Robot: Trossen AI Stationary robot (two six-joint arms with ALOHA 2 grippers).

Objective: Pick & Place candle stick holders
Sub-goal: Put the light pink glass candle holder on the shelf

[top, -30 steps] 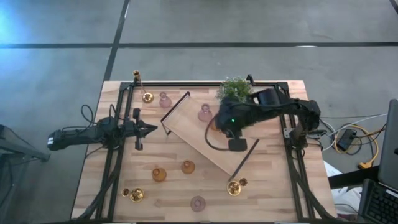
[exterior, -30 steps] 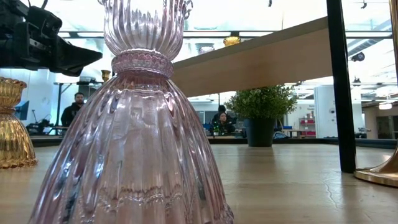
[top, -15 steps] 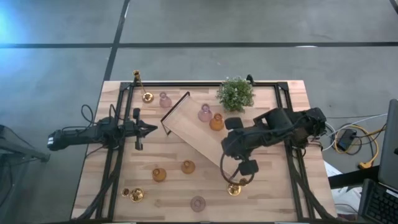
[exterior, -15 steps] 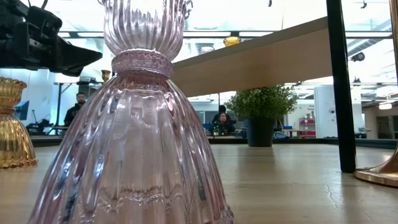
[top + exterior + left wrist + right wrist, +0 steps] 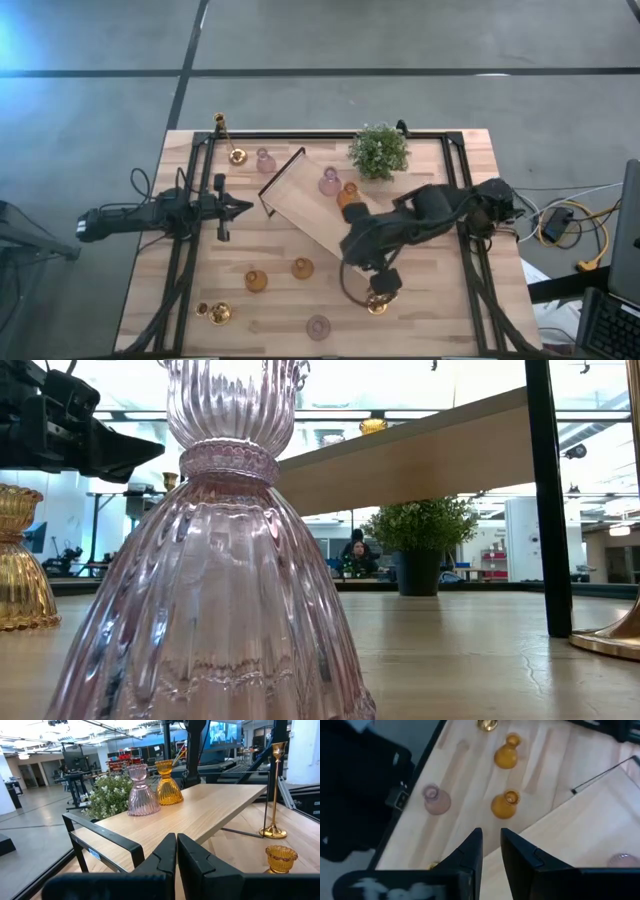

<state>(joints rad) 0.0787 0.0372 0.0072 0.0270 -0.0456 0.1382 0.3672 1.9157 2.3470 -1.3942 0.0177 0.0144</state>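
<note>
A pale pink holder [image 5: 329, 182] and an amber holder [image 5: 347, 194] stand on their bases on the long wooden tray [image 5: 310, 215]. The other holders stand on the table. At the far left are a tall-stemmed gold one [image 5: 228, 140] and a pink one [image 5: 264, 160]. Near the front are two amber ones [image 5: 256, 280] [image 5: 302, 268], gold ones [image 5: 219, 314] and a pink one [image 5: 318, 326]. My right gripper [image 5: 378, 287] hangs just above a gold holder [image 5: 378, 304] at the near right, slightly open and empty [image 5: 491, 845]. My left gripper [image 5: 243, 208] waits shut at the table's left [image 5: 176, 851].
A green potted plant [image 5: 378, 150] stands at the far side beside the tray. The tray lies slantwise across the middle, with black wire handles [image 5: 282, 172] at its ends. A black frame [image 5: 185, 250] runs along the table's sides. People show in the room beyond the table [image 5: 355, 555].
My right gripper has gone from above the tray, beside the amber holder, toward the table's near edge, and now hangs over the gold holder at the near right. The amber holder stays standing on the tray.
</note>
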